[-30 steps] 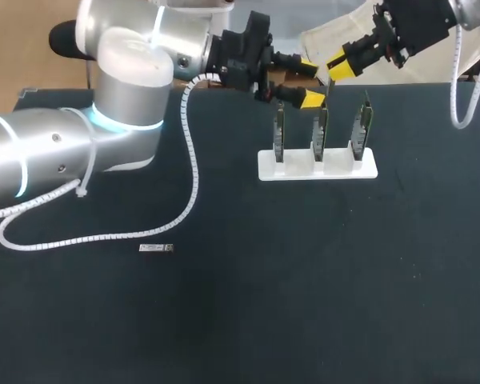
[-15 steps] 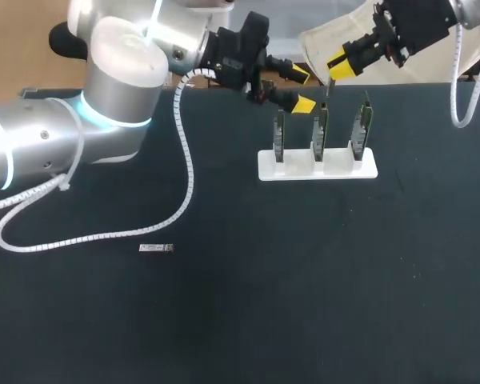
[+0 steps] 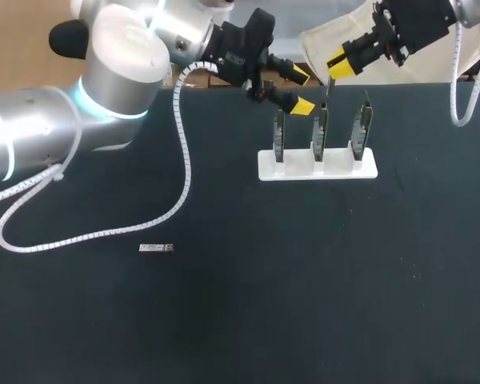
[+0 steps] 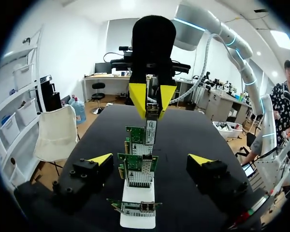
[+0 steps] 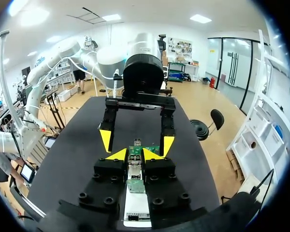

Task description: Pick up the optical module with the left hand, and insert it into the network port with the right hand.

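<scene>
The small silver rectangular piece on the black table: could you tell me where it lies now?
The small silver piece lies flat left of centre in the head view, beside the white coiled cable, well apart from the white card stand.

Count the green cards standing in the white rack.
3. All stand upright in a row in the rack: the left card at the end nearest my left arm, the middle card, and the right card at the other end. None appears hidden.
</scene>
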Controlling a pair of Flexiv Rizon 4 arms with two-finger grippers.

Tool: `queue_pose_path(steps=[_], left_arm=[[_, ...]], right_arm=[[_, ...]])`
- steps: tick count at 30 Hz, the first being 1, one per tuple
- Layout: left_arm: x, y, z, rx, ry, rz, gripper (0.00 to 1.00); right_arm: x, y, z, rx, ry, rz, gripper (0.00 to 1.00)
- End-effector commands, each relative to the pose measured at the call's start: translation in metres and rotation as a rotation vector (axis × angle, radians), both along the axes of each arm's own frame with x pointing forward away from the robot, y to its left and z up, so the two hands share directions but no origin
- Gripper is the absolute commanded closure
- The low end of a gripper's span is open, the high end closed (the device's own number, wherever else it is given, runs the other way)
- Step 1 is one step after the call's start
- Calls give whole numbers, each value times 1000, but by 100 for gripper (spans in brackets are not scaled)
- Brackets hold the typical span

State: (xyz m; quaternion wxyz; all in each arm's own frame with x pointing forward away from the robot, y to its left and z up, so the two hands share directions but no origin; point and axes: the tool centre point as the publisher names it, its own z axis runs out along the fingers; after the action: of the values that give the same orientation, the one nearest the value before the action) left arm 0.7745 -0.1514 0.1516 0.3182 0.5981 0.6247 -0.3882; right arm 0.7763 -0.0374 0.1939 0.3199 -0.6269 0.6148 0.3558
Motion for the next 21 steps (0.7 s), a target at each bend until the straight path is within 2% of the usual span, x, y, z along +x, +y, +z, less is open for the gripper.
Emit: queue_pose_path(steps=[1,6,8,21], left_arm=[[7,-4,1,14,6,-11,0],[7,-3,1,28,8,-12,0],[7,-3,0,52,3,-21,0],[4,-4,-2,54,15,-16,0]], right_arm=[[1,0,0,0,2,2,100],[1,1,-1,1,3,2,100],[1,1,-1,1,3,2,100],[0,0,-2,2,6,-1,100]])
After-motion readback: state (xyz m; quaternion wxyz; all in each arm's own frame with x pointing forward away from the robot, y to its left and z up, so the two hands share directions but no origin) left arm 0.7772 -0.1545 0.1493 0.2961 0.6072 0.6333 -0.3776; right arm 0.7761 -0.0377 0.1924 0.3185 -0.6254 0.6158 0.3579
